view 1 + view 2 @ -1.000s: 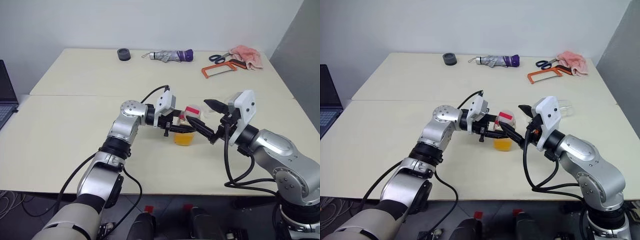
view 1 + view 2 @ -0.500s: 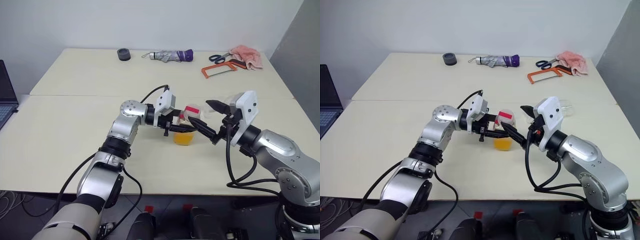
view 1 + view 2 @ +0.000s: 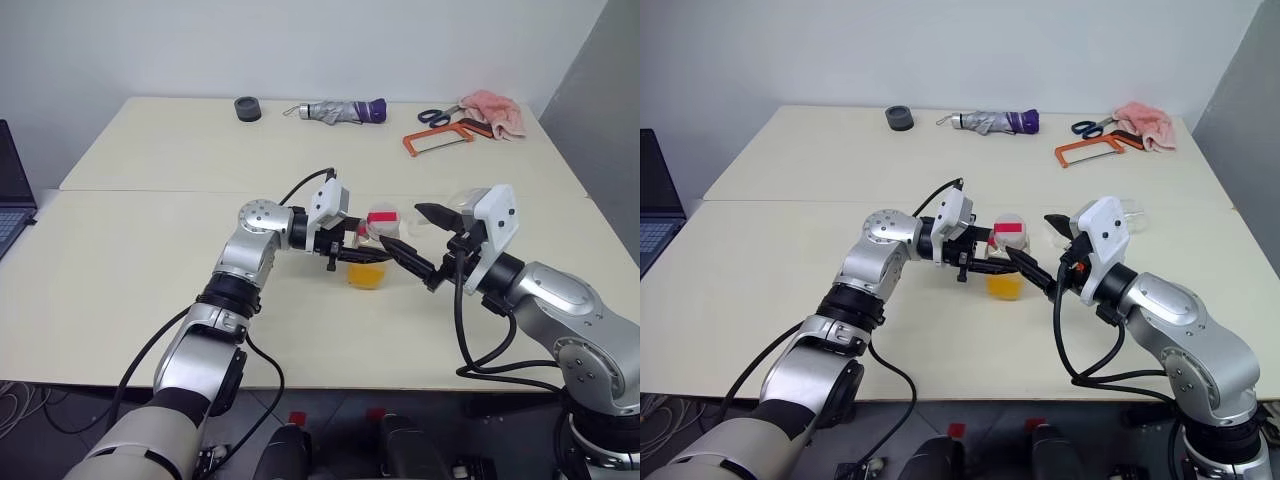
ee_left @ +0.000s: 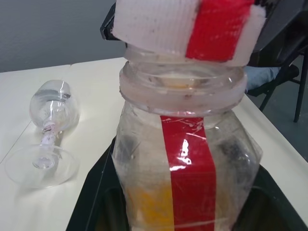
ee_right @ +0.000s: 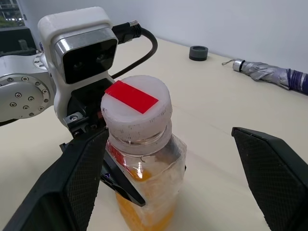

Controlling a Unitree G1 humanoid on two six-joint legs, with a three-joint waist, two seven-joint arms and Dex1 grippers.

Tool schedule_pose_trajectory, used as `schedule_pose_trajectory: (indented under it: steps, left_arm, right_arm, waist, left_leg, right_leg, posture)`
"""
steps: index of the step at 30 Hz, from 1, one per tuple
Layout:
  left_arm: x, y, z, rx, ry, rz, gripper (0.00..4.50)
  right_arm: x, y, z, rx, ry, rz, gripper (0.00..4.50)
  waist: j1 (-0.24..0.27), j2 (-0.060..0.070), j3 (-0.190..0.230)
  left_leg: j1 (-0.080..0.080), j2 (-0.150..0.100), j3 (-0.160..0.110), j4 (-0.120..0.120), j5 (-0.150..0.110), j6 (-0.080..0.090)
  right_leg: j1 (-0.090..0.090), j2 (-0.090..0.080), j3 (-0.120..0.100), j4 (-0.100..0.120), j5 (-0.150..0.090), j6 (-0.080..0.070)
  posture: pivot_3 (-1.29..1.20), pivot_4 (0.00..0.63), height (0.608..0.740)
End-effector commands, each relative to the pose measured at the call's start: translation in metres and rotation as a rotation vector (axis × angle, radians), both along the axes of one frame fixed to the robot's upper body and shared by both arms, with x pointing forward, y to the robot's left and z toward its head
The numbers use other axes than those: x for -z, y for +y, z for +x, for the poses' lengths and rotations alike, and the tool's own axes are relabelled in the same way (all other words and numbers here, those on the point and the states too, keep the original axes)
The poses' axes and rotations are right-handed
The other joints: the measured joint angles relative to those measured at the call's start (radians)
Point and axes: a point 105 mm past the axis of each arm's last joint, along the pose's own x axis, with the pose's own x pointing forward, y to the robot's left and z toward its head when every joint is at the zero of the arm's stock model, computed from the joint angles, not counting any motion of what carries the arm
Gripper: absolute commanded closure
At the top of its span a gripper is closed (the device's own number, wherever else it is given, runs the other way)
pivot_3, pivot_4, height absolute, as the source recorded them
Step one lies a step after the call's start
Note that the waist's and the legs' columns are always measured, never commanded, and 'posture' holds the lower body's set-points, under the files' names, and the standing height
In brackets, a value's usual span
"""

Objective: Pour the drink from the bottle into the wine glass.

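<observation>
Little has changed over the last second — left gripper stays clamped on the small clear plastic bottle of orange drink, upright mid-worktop, red-and-white cap still on. Right gripper, fingers spread, brackets the cap — uncapping looks next. Clear stemmed wine glass lies toppled nearby.

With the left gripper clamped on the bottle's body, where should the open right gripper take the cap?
Grip the cap around its round side wall, coming level from the bottle's right side. It stands upright and clear above the left gripper, and the right gripper already has one of its fingers on each side.
</observation>
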Motion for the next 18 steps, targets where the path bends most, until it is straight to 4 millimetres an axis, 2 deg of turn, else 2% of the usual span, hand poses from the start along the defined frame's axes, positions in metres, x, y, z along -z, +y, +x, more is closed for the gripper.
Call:
schedule_pose_trajectory:
  steps: [1,8,18]
  left_arm:
    - [-0.016,-0.002,-0.001,0.016,-0.051,-0.036,2.73]
    - [-0.016,-0.001,-0.001,0.015,-0.051,-0.035,2.73]
    - [-0.016,-0.003,-0.001,0.019,-0.049,-0.039,2.73]
  right_arm:
    - [-0.013,-0.002,-0.007,-0.014,-0.055,0.013,0.15]
    - [-0.014,0.010,-0.021,-0.126,-0.010,0.050,0.15]
    - [-0.019,0.012,-0.007,-0.108,-0.036,0.008,0.15]
  waist:
    - [0.000,0.000,0.000]
    - [0.000,0.000,0.000]
    - [0.000,0.000,0.000]
  left_leg:
    - [0.000,0.000,0.000,0.000,0.000,0.000]
    - [0.000,0.000,0.000,0.000,0.000,0.000]
    - [0.000,0.000,0.000,0.000,0.000,0.000]
  right_leg:
    - [0.000,0.000,0.000,0.000,0.000,0.000]
    - [0.000,0.000,0.000,0.000,0.000,0.000]
    - [0.000,0.000,0.000,0.000,0.000,0.000]
  posture:
    - [0.00,0.150,0.740]
    - [0.00,0.150,0.740]
    - [0.00,0.150,0.740]
